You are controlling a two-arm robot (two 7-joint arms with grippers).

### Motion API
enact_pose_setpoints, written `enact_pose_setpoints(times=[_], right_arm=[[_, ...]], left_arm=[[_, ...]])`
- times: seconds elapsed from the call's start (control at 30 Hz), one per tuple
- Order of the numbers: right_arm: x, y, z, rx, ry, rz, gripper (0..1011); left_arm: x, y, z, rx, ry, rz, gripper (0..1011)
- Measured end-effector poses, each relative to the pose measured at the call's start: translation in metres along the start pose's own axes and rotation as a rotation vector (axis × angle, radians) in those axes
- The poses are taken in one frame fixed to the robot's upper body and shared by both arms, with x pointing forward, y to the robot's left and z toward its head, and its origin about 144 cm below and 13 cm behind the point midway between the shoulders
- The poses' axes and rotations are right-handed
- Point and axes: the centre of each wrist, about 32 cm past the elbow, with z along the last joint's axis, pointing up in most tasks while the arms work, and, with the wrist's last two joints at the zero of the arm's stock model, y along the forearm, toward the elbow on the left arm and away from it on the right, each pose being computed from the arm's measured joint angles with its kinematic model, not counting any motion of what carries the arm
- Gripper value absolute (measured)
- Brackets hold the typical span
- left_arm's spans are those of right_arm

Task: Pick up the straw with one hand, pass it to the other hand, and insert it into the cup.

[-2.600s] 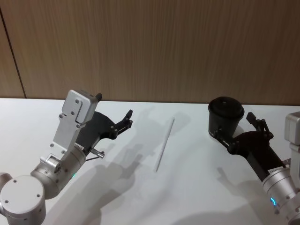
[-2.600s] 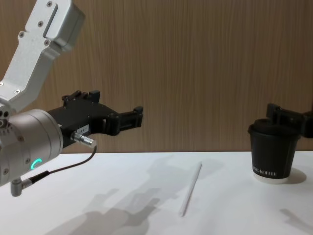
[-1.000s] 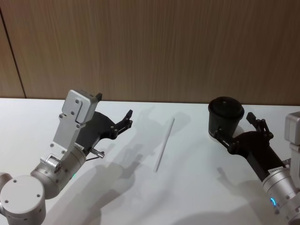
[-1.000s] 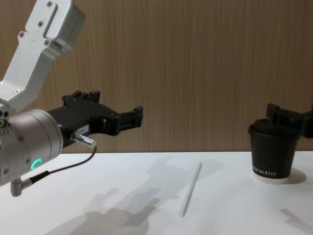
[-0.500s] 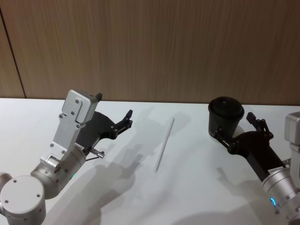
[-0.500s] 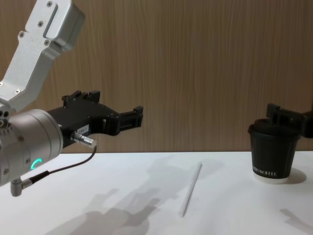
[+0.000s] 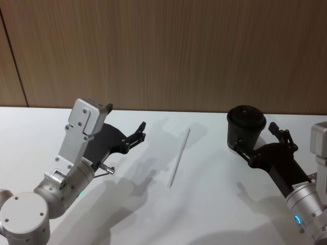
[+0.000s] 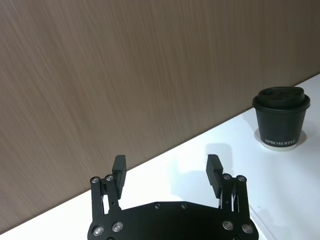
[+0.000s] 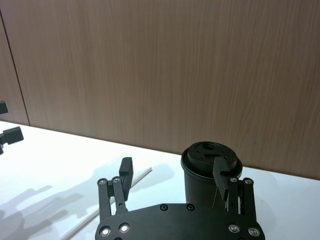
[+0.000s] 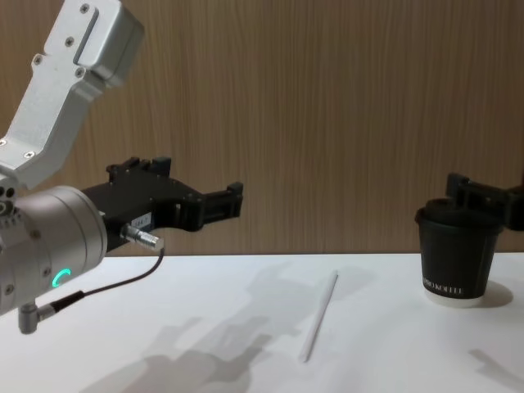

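Nearest, the left gripper (image 7: 140,131) hovers over the white table's (image 7: 204,204) left side, fingers spread and empty. The right gripper (image 9: 172,167), equally released, sits close before the lidded black paper cup (image 7: 246,122). The straw (image 7: 179,157) lies flat mid-table, between them.

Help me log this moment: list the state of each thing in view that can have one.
straw: lying flat on the white table, not gripped.
cup: upright on the table, lidded, no straw in it.
left gripper: open, empty, held above the table.
right gripper: open, empty, close by the cup; contact cannot be told.
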Motion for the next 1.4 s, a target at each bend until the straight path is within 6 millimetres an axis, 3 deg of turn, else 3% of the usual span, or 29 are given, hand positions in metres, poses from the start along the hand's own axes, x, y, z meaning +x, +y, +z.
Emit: enact_pose_setpoints(times=[0.8, 1.4], right_arm=[[0.0, 0.0, 0.0, 0.0, 0.0, 0.0, 1001], [0.0, 0.0, 0.0, 0.0, 0.0, 0.0, 1001]], left_arm=[[-0.019, 0.017, 0.007, 0.118, 0.191, -0.033, 1003], [-0.009, 0.011, -0.004, 0.229, 0.258, -0.104, 1003]])
